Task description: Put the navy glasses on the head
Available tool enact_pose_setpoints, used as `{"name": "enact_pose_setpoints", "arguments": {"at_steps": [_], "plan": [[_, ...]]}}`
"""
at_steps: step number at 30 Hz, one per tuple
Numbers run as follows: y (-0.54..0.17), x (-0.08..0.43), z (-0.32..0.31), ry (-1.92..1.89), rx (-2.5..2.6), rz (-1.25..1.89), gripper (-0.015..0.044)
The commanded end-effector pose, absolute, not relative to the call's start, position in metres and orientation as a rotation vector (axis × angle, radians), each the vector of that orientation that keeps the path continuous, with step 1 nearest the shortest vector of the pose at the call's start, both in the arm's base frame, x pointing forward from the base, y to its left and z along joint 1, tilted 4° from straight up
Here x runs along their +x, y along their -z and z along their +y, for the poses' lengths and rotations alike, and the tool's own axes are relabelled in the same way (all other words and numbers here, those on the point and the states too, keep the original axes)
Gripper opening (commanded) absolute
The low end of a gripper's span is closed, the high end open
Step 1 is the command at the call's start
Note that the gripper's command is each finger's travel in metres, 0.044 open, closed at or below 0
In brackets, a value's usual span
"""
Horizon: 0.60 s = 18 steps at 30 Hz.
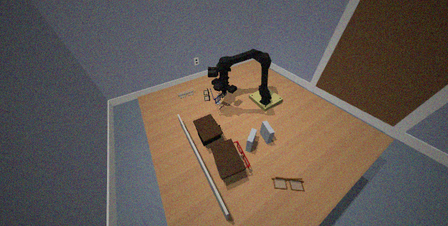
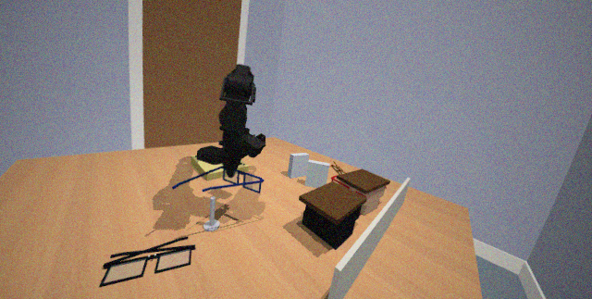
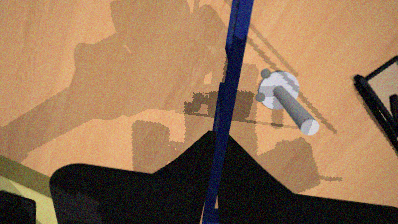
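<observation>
The navy glasses (image 1: 220, 99) (image 2: 231, 185) (image 3: 232, 65) hang above the table, with the lenses upright and the temples open. My gripper (image 1: 224, 92) (image 2: 231, 174) (image 3: 216, 139) is shut on their front frame. Two block-like heads with flat brown tops stand away from the gripper. One head (image 1: 207, 127) (image 2: 330, 218) has a black body. The other head (image 1: 229, 159) (image 2: 364, 180) has a paler body, and red glasses (image 1: 242, 154) are at its front. I cannot make out a red tag on either head. Faces and ears are hidden or too small to tell.
A grey peg stand (image 2: 212, 213) (image 3: 295, 111) is close below the navy glasses. Black glasses (image 1: 206, 95) (image 2: 173, 264) lie near it. Two pale blocks (image 1: 251, 140) (image 1: 267, 132) stand near the heads. A long white bar (image 1: 203, 166) (image 2: 370, 239) runs behind the heads. Brown glasses (image 1: 288, 179) lie farther off.
</observation>
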<state>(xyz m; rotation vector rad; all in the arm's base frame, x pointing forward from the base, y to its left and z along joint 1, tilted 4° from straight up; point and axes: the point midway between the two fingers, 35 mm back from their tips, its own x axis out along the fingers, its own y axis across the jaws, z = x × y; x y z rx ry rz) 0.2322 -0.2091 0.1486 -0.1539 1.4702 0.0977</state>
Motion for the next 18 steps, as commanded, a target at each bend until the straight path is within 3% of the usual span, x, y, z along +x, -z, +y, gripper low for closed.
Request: {"name": "enact_pose_setpoints", "arguments": {"at_steps": [1, 8, 18], "plan": [[-0.147, 0.213, -0.219, -0.097, -0.151, 1.472, 0.0], [-0.145, 0.182, -0.232, -0.096, -0.153, 1.475, 0.0], [-0.129, 0.184, -0.234, -0.096, -0.153, 1.475, 0.0]]}}
